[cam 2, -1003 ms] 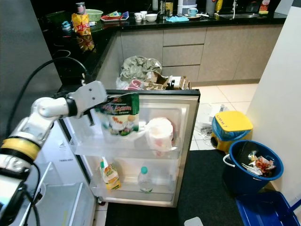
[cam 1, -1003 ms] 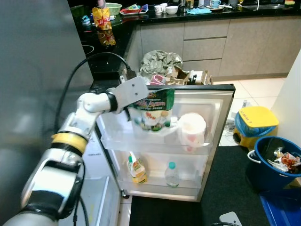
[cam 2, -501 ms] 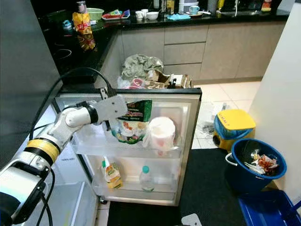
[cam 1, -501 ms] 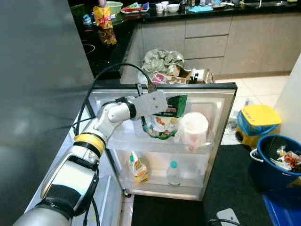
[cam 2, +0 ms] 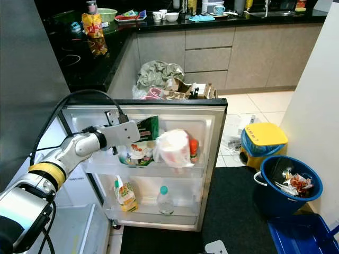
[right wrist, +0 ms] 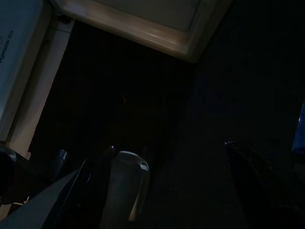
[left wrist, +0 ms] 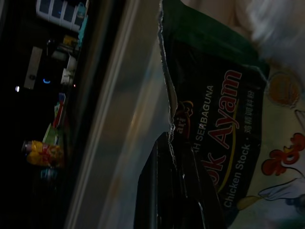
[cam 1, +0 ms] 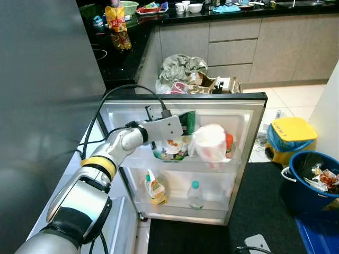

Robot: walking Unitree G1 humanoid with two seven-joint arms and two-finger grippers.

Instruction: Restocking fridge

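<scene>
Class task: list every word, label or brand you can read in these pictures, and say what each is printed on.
"Ayam" – green pouch held by the left gripper, in the fridge door shelf
"SERBAGUNA" – same pouch
"Chicken Stock" – same pouch
Chinese characters beside it – too small to read
Yellow bin lettering – too blurred
Sauce pack label – too small

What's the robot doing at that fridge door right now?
Left gripper shut on chicken stock pouch, lowering it into upper door shelf. White bag crowds alongside.
</scene>
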